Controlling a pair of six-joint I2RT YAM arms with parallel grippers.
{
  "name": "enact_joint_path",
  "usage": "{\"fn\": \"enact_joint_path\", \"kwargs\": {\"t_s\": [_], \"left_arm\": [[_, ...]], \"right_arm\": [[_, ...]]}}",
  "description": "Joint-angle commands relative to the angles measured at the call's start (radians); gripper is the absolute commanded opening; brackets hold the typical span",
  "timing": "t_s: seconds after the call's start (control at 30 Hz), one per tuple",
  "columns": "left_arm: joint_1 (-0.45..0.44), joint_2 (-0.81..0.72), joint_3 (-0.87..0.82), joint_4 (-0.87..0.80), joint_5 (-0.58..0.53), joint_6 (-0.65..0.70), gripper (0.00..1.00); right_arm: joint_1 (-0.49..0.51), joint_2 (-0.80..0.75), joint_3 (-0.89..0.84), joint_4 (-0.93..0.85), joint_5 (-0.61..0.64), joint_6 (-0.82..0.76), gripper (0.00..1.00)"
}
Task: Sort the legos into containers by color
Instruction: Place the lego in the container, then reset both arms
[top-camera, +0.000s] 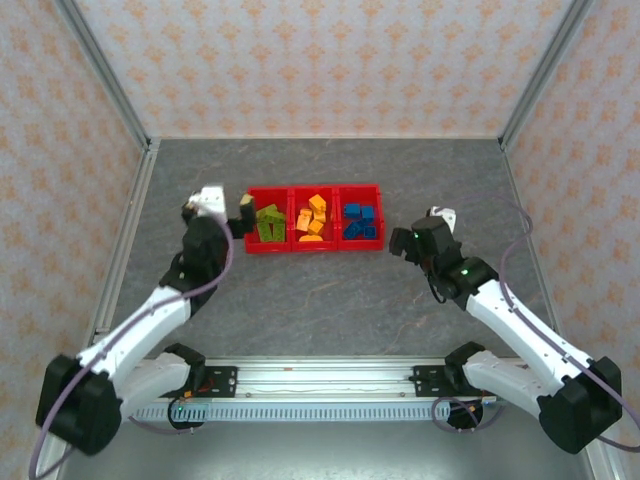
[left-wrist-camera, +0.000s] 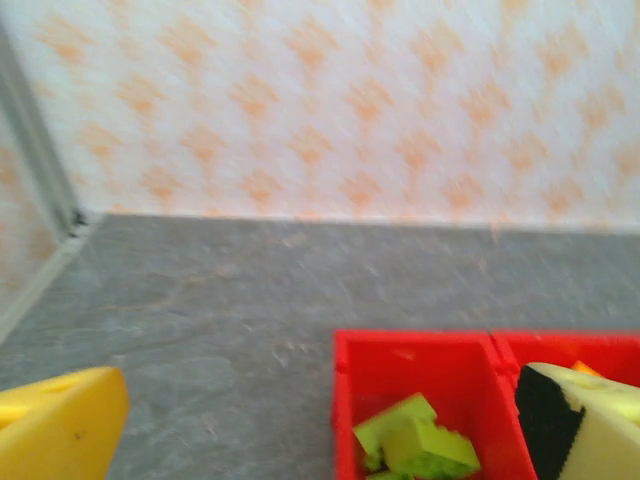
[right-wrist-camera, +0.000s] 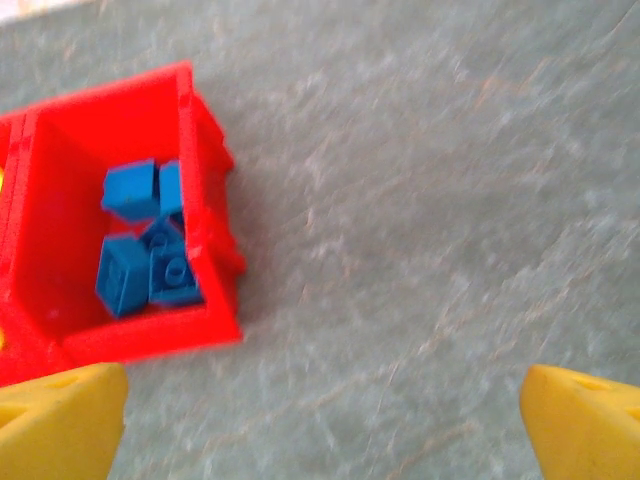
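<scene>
Red tray (top-camera: 315, 247) on the grey bench (top-camera: 320, 310), a tool at either end.

The tray lies toward 12 o'clock of the bench, and its three containers run in a row from 9 to 3 o'clock. The 9 o'clock one holds green legos (top-camera: 270, 224), the middle one orange legos (top-camera: 313, 220), and the 3 o'clock one blue legos (top-camera: 360, 222). The left tool (top-camera: 243, 216) sits at the tray's 9 o'clock wall with its jaws parted. The right tool (top-camera: 400, 243) is just beside the tray's 4 o'clock corner, apart from it and pointing toward 12 o'clock.
</scene>
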Motion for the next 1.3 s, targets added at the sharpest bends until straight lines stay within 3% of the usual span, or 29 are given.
{"fn": "enact_joint_path", "kwargs": {"t_s": [0.0,0.13,0.23,0.4,0.5,0.53,0.63,0.8,0.87,0.93,1.1,1.13,1.17,1.2,1.27], "left_arm": [[0.02,-0.053,-0.204,0.375,-0.119,-0.051,0.99],[0.019,-0.048,-0.361,0.556,-0.199,-0.082,0.99],[0.025,-0.026,-0.414,0.649,-0.193,-0.047,0.99],[0.026,0.002,-0.403,0.67,-0.201,0.035,0.99],[0.026,-0.025,-0.395,0.599,-0.214,0.108,0.99],[0.027,-0.032,-0.394,0.575,-0.212,0.12,0.99],[0.04,0.004,-0.432,0.621,-0.211,0.138,0.99],[0.099,0.143,-0.516,0.873,-0.119,0.126,1.0],[0.127,0.198,-0.495,0.908,-0.038,0.119,0.99],[0.153,0.262,-0.454,0.91,0.079,0.132,1.0],[0.201,0.454,-0.371,0.977,0.177,0.18,1.0],[0.224,0.498,-0.373,1.061,0.184,0.166,1.0],[0.253,0.505,-0.37,1.039,0.143,0.109,1.0],[0.297,0.525,-0.375,1.037,0.198,0.063,1.0],[0.337,0.63,-0.376,1.207,0.212,0.04,1.0]], "right_arm": [[-0.006,-0.041,-0.103,0.303,0.269,-0.113,1.0],[-0.02,-0.127,-0.388,0.844,0.446,-0.352,1.0],[-0.13,-0.106,-0.462,0.972,0.454,-0.33,1.0],[-0.337,0.08,-0.562,1.208,0.296,-0.215,1.0],[-0.377,0.256,-0.535,1.313,0.244,-0.224,1.0],[-0.38,0.286,-0.492,1.261,0.212,-0.224,1.0],[-0.381,0.397,-0.464,1.414,0.095,-0.295,1.0],[-0.379,0.472,-0.411,1.418,-0.053,-0.413,1.0],[-0.381,0.533,-0.522,1.699,-0.05,-0.425,1.0],[-0.396,0.573,-0.58,1.833,0.028,-0.373,1.0],[-0.397,0.559,-0.535,1.723,0.007,-0.375,1.0],[-0.398,0.557,-0.53,1.709,0.02,-0.367,1.0],[-0.397,0.567,-0.53,1.724,0.029,-0.367,1.0],[-0.397,0.562,-0.531,1.717,0.029,-0.364,1.0],[-0.398,0.564,-0.533,1.724,0.03,-0.366,1.0]]}}
